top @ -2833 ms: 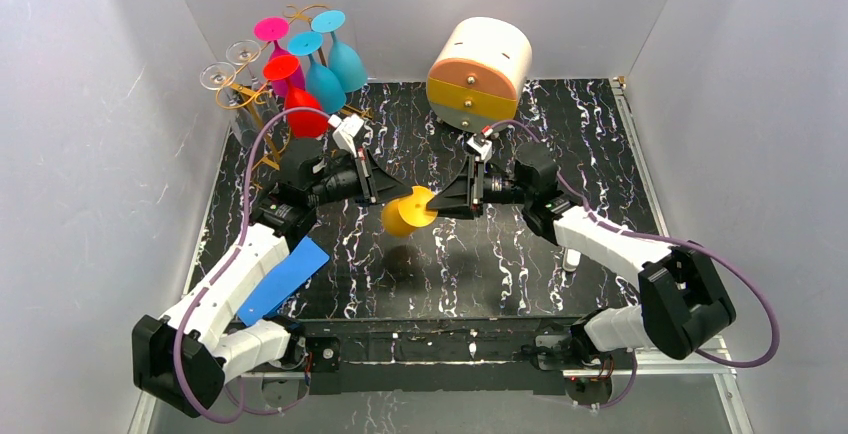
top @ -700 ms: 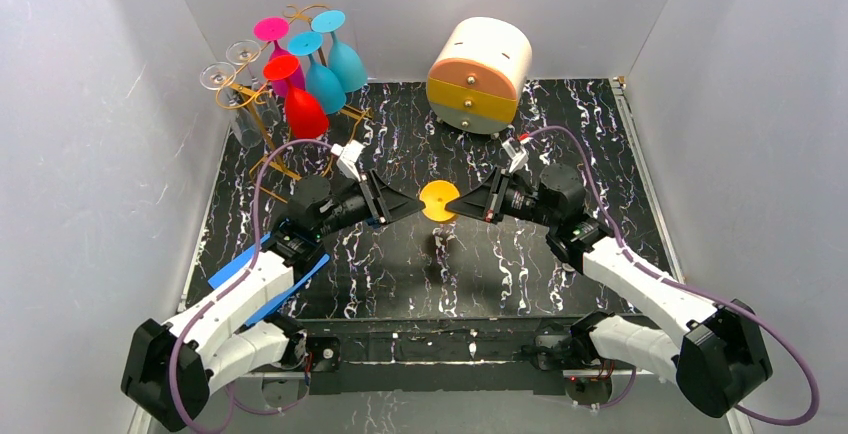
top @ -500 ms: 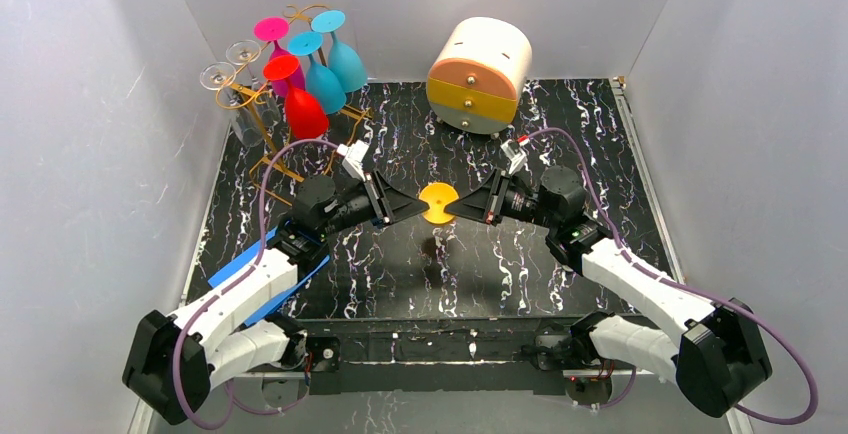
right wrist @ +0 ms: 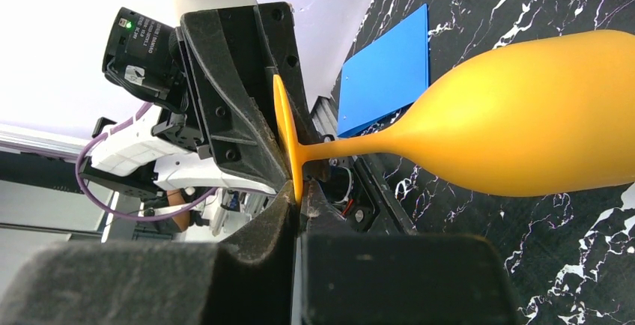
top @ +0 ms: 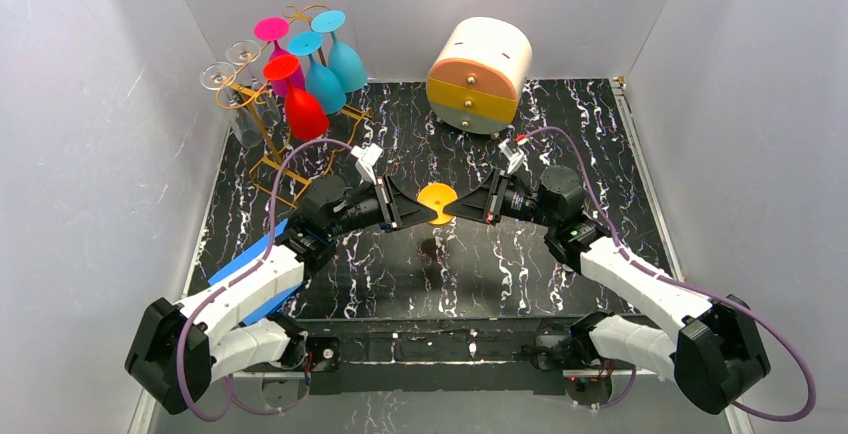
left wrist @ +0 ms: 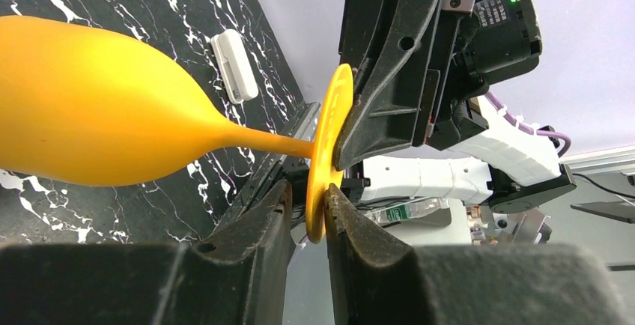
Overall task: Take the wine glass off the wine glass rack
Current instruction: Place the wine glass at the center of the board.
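A yellow wine glass [top: 437, 201] hangs in mid-air over the middle of the table, foot up, clear of the gold wire wine glass rack [top: 262, 126] at the back left. My right gripper [right wrist: 298, 190] is shut on the rim of the foot [right wrist: 283, 126]. From the opposite side my left gripper [left wrist: 308, 190] straddles the same foot [left wrist: 329, 138], jaws narrow. One pad touches the disc and a thin gap shows at the other. The bowl [left wrist: 90, 108] points away below the foot.
Red [top: 304, 109], teal [top: 323, 82], blue [top: 345, 59], pink [top: 272, 30] and clear [top: 228, 76] glasses hang on the rack. A round cream-and-orange drawer box [top: 478, 74] stands at the back centre. A blue flat board [top: 250, 272] lies under my left arm. A small white block [left wrist: 234, 67] lies on the marble top.
My left gripper has opened from nearly shut at the glass foot to a narrow gap around it. The right gripper keeps holding the glass in place.
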You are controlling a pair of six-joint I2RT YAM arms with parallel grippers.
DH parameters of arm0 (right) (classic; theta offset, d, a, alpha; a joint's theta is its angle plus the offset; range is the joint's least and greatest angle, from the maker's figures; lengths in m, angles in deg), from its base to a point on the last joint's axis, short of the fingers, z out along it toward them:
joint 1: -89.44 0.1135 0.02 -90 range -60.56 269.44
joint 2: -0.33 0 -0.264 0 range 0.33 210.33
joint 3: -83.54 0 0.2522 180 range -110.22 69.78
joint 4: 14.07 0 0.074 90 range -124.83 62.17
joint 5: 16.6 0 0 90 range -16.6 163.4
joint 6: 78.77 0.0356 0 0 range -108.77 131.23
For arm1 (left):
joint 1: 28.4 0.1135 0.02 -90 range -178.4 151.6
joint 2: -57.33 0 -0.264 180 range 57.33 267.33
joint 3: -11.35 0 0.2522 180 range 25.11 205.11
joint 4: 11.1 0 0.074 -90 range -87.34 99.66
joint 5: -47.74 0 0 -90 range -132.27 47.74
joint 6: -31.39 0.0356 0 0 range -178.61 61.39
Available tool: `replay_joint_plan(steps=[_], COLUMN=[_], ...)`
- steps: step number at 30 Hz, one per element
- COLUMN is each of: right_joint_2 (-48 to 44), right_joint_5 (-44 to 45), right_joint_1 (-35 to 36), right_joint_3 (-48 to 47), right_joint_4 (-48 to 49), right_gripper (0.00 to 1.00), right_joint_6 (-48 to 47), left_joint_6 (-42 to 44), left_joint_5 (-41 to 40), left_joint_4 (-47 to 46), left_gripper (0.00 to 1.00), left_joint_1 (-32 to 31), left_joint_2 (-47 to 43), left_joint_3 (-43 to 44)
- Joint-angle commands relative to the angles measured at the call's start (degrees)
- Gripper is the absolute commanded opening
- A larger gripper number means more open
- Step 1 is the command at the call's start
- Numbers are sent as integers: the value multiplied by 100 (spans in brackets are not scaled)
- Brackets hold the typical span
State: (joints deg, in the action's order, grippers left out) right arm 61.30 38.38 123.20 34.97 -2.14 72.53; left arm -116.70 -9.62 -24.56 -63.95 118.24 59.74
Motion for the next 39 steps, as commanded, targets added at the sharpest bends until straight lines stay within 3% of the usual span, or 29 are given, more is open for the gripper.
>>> replay_joint_plan(steps=[1,9,20,23,27,33,37,39], right_joint_2=[3,109,131,168,187,232,139,78], right_joint_5=[-222,-434,-478,-507,-484,-531,-429,-342], right_joint_1=[-27,-27,-27,-25,-27,-27,-32,-36], right_joint_3=[-71,-145,-204,-239,-149,-114,-96,-109], right_joint_4=[544,557,526,547,847,948,848,731], right_gripper=[1,1,4,1,1,1,1,12], right_joint_6=[-13,-9,-39,-36,125,196,162,107], left_joint_6=[121,184,588,550,316,309,477,611], left_joint_5=[169,143,394,476,332,145,188,146], left_joint_4=[-133,-118,327,272,-86,-125,-61,-60], left_gripper=[20,0,0,11,14,0,0,0], left_joint_1=[-87,-110,-119,-137,-220,-238,-239,-231], left_joint_2=[50,112,172,245,254,178,131,50], left_joint_3=[245,271,541,595,514,433,403,381])
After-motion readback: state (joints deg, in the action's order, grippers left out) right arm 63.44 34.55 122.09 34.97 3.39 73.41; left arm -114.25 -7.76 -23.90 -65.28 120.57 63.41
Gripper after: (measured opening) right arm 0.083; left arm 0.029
